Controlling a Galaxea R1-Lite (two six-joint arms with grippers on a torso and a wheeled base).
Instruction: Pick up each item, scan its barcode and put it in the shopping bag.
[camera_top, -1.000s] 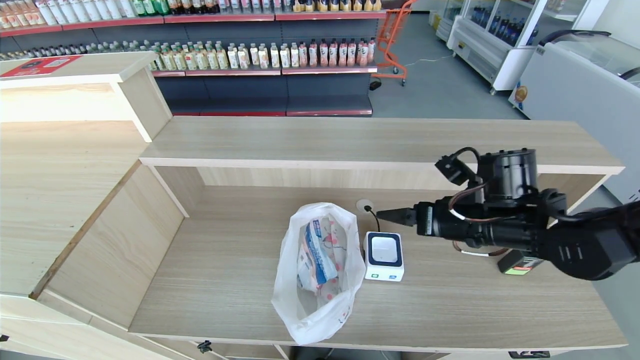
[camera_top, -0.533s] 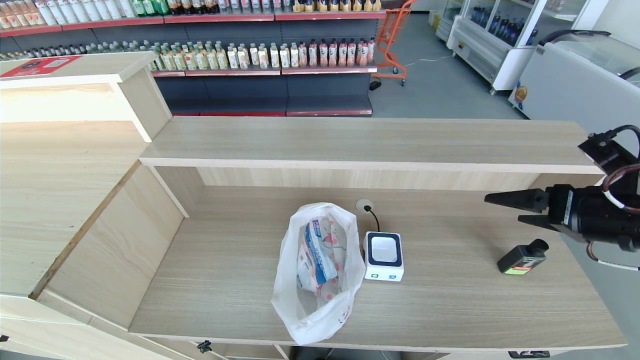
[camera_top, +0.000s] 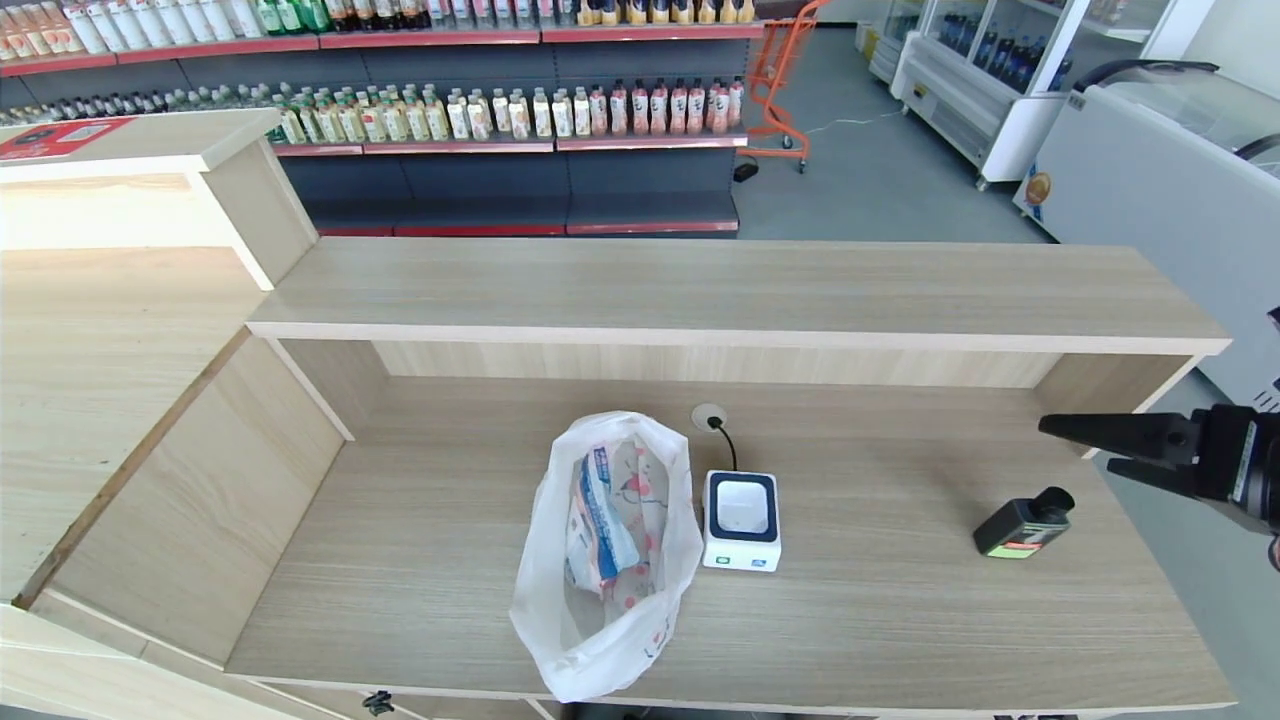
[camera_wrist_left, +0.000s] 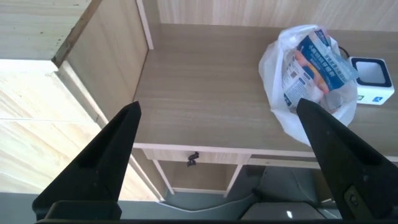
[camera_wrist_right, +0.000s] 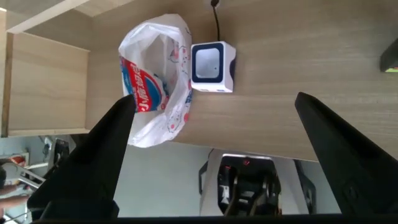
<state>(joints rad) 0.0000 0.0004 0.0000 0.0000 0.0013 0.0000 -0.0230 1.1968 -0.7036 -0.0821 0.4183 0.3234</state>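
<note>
**Right gripper (camera_top: 1075, 445) hovering open near the bottle (camera_top: 1022, 523): pick-up step in hand**

The right gripper is hanging with its fingers apart near the small dark bottle, not touching it. The bottle is standing upright towards the right end of the counter (camera_top: 900, 620), well apart from the scanner (camera_top: 741, 506) and the bag (camera_top: 640, 600). The bag is standing open just beside the scanner, with a packet (camera_top: 600, 500) lying in it, so the bottle is looking like the item left to handle. The next move is calling for the gripper to come down over the bottle's body, close across it, then turn its label to the scanner. The left gripper (camera_wrist_left: 219, 104) is hanging above the counter's front edge, fingers spread wide and holding nothing.
</note>
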